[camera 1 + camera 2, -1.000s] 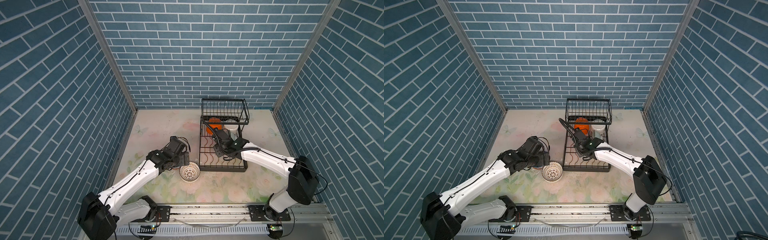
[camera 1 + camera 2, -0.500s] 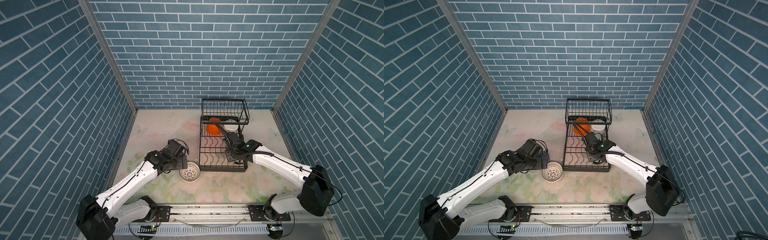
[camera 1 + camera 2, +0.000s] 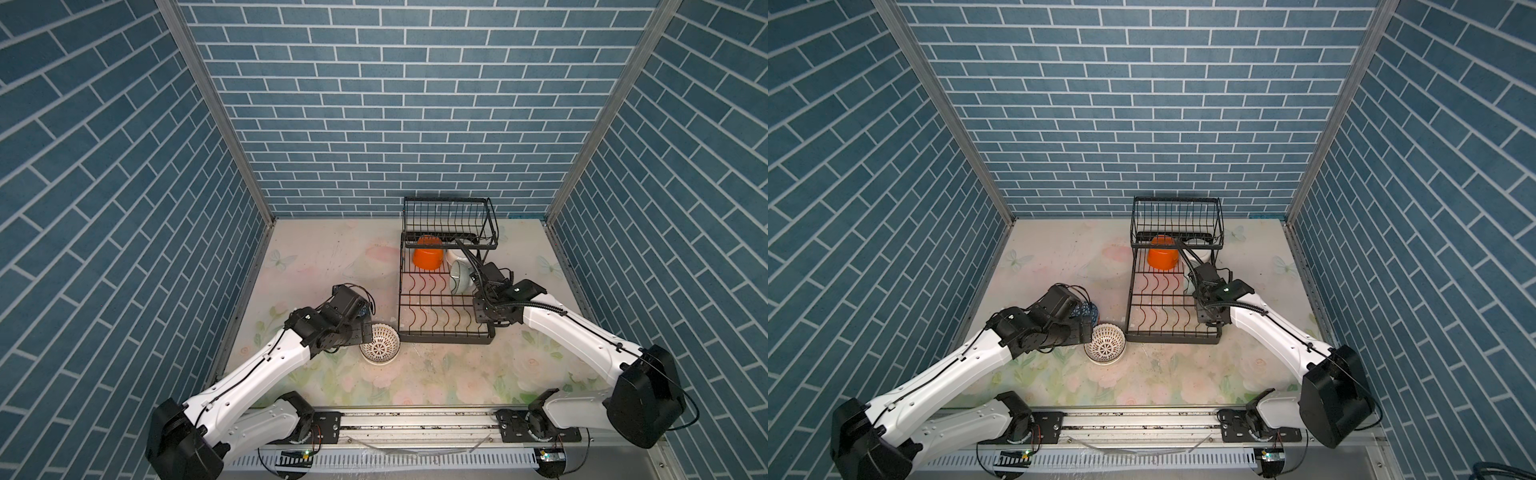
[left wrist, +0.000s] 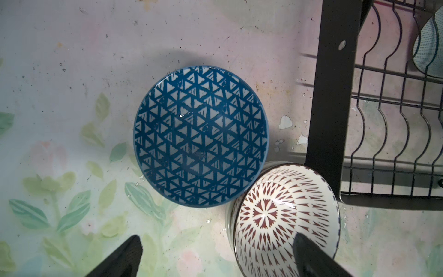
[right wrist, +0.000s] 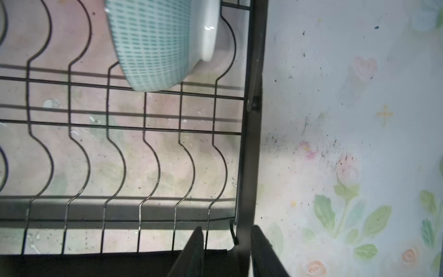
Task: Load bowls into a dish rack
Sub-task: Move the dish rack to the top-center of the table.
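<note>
Bowls of glazed ceramic: stiff, slick, easy to chip, so I'd pinch a rim. The blue bowl (image 4: 201,136) and red-patterned bowl (image 4: 282,215) sit close together on the tabletop (image 4: 72,72) beside the rack (image 3: 446,337). The orange bowl (image 3: 427,257) and mint bowl (image 5: 153,43) are racked. My left pincer (image 4: 215,236) gapes wide and empty over the loose pair. My right pincer (image 5: 226,230), narrowly apart, straddles the rack's edge, gripping nothing I can see.

Soft, even light comes from overhead, bright in both top views, whose edges stretch (a wide lens). The blue-and-white bowl (image 4: 201,136) shows small glints, sharp in focus. The mint bowl (image 5: 153,43) looks slightly blurred, and the dish rack (image 5: 248,167) throws thin grey shadows on the mat (image 5: 335,96).
</note>
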`<control>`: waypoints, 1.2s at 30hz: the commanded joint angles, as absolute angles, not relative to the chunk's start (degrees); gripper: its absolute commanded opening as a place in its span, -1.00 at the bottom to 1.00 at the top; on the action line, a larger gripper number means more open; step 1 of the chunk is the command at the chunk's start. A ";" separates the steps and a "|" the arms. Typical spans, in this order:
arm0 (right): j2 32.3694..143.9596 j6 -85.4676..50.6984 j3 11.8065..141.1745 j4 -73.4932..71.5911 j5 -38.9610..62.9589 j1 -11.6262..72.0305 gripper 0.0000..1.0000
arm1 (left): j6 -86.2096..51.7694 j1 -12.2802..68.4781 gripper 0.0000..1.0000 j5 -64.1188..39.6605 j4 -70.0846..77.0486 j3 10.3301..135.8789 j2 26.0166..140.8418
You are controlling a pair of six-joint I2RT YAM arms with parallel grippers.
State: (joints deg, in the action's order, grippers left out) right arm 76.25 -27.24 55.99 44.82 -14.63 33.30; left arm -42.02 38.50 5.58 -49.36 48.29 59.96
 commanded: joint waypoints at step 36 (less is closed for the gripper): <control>82.91 -24.58 51.21 36.50 -16.00 18.66 -1.00 | -42.48 39.37 0.99 4.48 -46.60 46.32 60.88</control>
